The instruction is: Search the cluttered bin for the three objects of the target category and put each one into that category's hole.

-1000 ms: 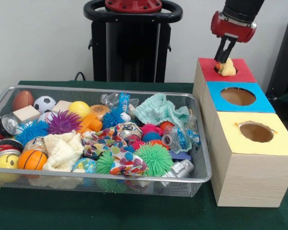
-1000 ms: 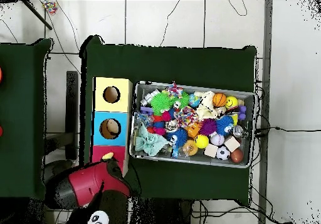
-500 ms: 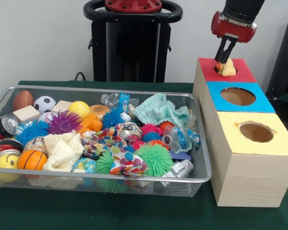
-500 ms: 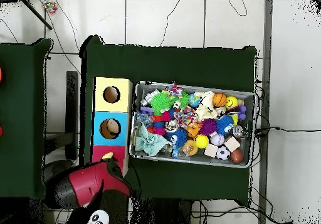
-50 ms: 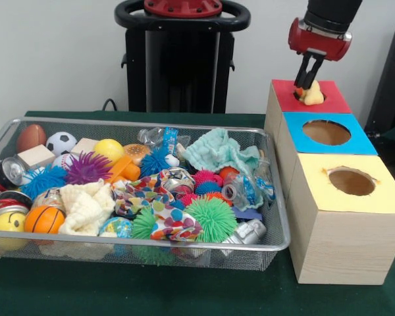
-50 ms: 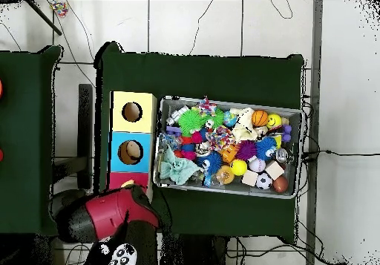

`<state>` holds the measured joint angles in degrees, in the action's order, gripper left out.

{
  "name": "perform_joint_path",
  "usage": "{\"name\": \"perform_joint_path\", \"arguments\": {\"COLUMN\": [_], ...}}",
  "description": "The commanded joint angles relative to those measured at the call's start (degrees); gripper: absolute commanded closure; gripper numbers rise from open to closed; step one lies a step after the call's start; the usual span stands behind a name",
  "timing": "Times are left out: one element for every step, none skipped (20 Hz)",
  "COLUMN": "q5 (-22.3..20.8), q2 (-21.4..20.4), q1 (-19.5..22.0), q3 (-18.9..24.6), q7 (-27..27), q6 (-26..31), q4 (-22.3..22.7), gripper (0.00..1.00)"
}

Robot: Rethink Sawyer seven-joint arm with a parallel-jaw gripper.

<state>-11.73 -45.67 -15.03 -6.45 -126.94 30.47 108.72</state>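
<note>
The step in hand looks like the drop: the hand (image 5: 307, 81) hangs just over the red box (image 5: 329, 100), its fingers a little apart and touching the top of a pale yellow lump (image 5: 312, 95) that sits in the red hole. Whether it grips the lump I cannot tell. The lump looks rounded, with no clear long axis. Next, I judge, it presses the lump down into the red hole.
</note>
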Motion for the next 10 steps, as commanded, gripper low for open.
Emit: {"name": "perform_joint_path", "arguments": {"q5": [-2.2, -2.3, -2.5, -2.6, -2.6, -2.6, -2.5, -2.3, -2.2, -1.9], "q2": [4.3, 5.0, 5.7, 6.4, 7.1, 7.8, 8.4, 9.0, 9.5, 10.1], "q1": [0.9, 0.5, 0.1, -0.2, -0.6, -0.9, -1.3, -1.7, -2.2, -2.8], "q3": [1.7, 1.2, 0.8, 0.3, -0.1, -0.5, -0.8, -1.4, -1.9, -2.6], "q7": [-5.2, -5.7, -6.2, -6.7, -7.1, -7.5, -7.8, -8.1, -8.4, -8.9], "q6": [-6.9, -7.8, -8.7, -9.7, -10.5, -11.4, -12.3, -12.9, -13.5, -14.0], "q4": [-1.1, -1.2, -1.2, -1.3, -1.3, -1.3, -1.3, -1.3, -1.3, -1.4], "gripper": [1.0, 1.0, 1.0, 1.0, 1.0, 1.0, 1.0, 1.0, 1.0, 1.0]}}
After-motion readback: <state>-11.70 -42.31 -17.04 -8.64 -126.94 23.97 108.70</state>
